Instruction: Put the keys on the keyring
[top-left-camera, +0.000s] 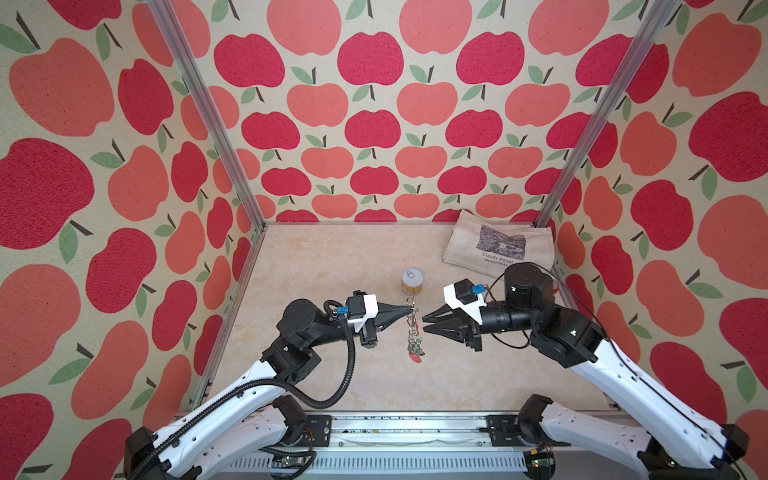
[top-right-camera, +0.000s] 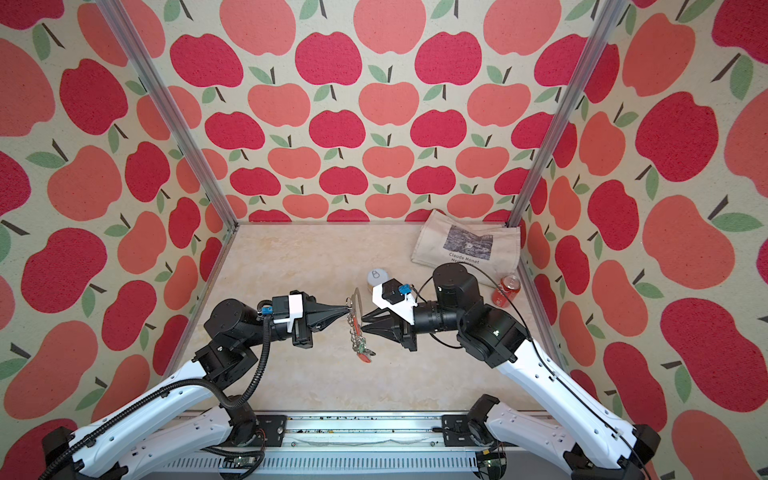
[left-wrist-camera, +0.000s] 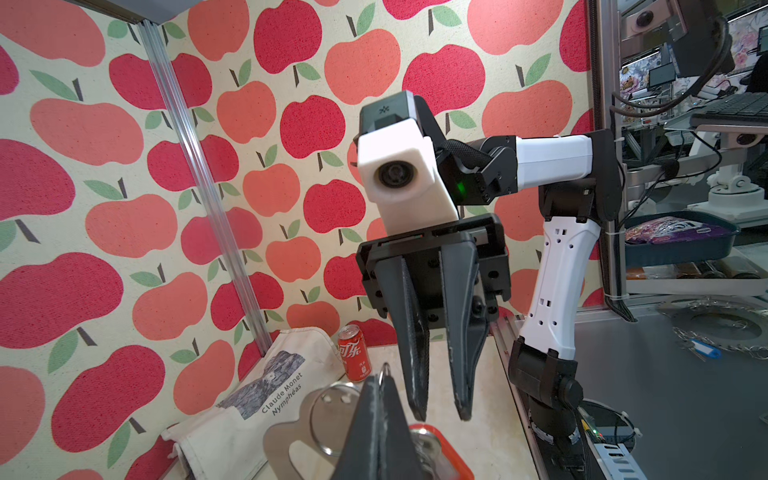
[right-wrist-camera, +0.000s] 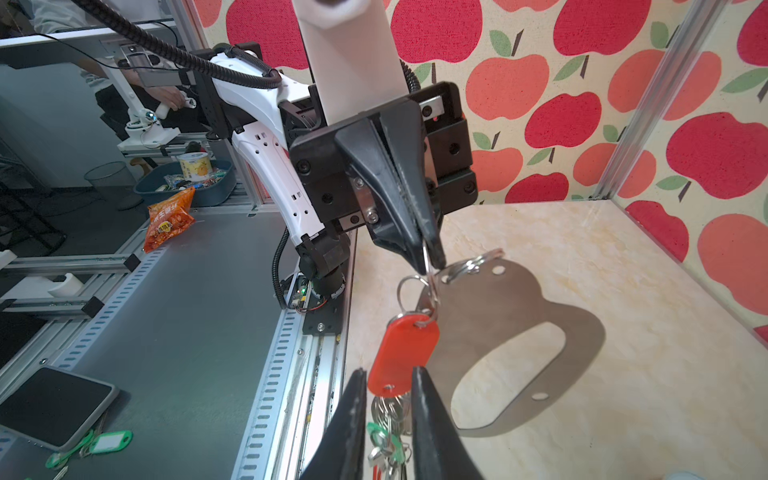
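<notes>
Nearest, dangling in a bunch: keys (top-left-camera: 415, 351) with red tag (right-wrist-camera: 405, 353), strung below the keyring (right-wrist-camera: 498, 299). Just right of them, tips parted, nothing between: right gripper (top-left-camera: 424, 324), gripping nothing. Beyond, clamped tight on a metal ring (right-wrist-camera: 428, 259) at the plate's edge: left gripper (top-left-camera: 409, 308).

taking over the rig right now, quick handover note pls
Left gripper: shut, pinching a metal ring by the keyring.
Right gripper: open, jaws just short of the red tag, not gripping it.
Keys: red- and green-tagged bunch dangles below the left pinch.
Done: bunch and keyring are gathered at that ring.
Left: I cannot tell whether the bunch is threaded onto the keyring's own ring; check that, then finish threading.
</notes>
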